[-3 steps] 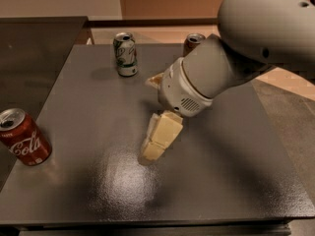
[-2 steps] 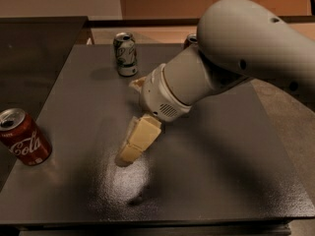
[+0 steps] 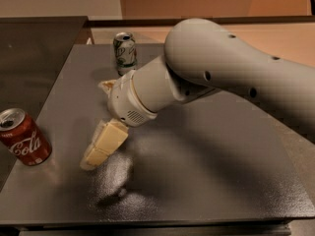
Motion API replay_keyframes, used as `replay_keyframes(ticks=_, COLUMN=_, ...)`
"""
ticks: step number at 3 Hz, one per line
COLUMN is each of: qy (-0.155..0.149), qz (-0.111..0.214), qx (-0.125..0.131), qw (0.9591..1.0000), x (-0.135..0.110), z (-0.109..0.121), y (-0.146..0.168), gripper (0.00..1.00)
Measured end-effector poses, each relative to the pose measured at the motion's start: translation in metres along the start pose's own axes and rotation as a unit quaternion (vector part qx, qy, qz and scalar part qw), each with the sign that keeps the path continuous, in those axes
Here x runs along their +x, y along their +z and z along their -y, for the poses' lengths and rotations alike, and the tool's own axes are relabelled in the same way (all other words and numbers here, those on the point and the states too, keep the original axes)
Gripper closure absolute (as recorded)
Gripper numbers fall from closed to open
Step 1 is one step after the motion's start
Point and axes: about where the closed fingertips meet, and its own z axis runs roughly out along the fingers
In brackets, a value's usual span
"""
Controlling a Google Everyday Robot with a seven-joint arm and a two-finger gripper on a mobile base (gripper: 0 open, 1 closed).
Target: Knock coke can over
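Note:
The coke can (image 3: 22, 137), red with white script and a silver top, stands upright at the left edge of the dark table (image 3: 197, 181). My gripper (image 3: 102, 145) hangs over the table to the right of the can, its cream-coloured fingers pointing down and left. A gap remains between the gripper and the can. The big grey arm (image 3: 221, 73) fills the middle and right of the view.
A green-and-white can (image 3: 125, 52) stands upright near the table's far edge. The arm hides the table's far right. A dark counter (image 3: 34, 53) lies to the left and a tan floor beyond.
My gripper and arm have moved left across the table toward the coke can. The arm now hides the can at the far right. The coke can has not moved.

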Motion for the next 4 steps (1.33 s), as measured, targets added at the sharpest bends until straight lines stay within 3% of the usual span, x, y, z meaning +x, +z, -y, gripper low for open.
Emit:
replay_keyframes(ticks=2, qy=-0.024, qz=0.062, qx=-0.042, qw=0.9969, x=-0.04, z=-0.028, y=0.038, gripper=0.0)
replay_keyframes(ticks=4, qy=-0.032, qz=0.081, qx=-0.047, qw=0.9951, x=-0.066, z=-0.033, y=0.073, gripper=0.0)
